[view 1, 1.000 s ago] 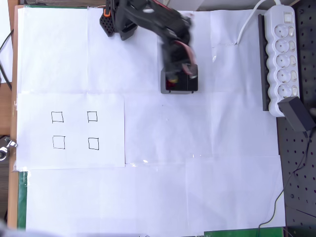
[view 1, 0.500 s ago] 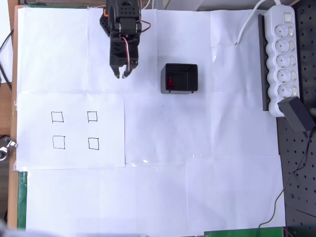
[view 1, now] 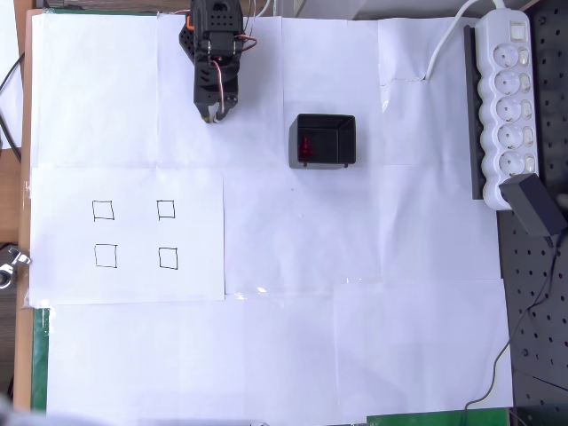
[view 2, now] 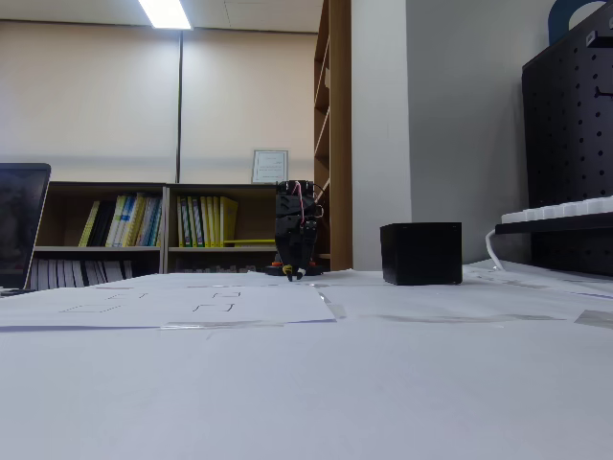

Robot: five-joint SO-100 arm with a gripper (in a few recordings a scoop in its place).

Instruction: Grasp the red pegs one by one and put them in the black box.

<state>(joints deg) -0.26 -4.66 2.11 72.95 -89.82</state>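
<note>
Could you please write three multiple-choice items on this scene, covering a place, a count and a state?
1. In the overhead view, where do the red pegs lie?
A. on the drawn squares
B. inside the black box
C. beside the power strip

2. How many drawn squares are on the paper?
A. two
B. four
C. six

3. How does the gripper stand in the overhead view?
A. folded back near the arm's base, left of the box, holding nothing
B. over the box
C. on a square, gripping a peg

Key: 1 B, red shows against the box's left inner wall. 2 B, two rows of two, all empty. 3 A, the jaws point down near the base with no peg between them.
</note>
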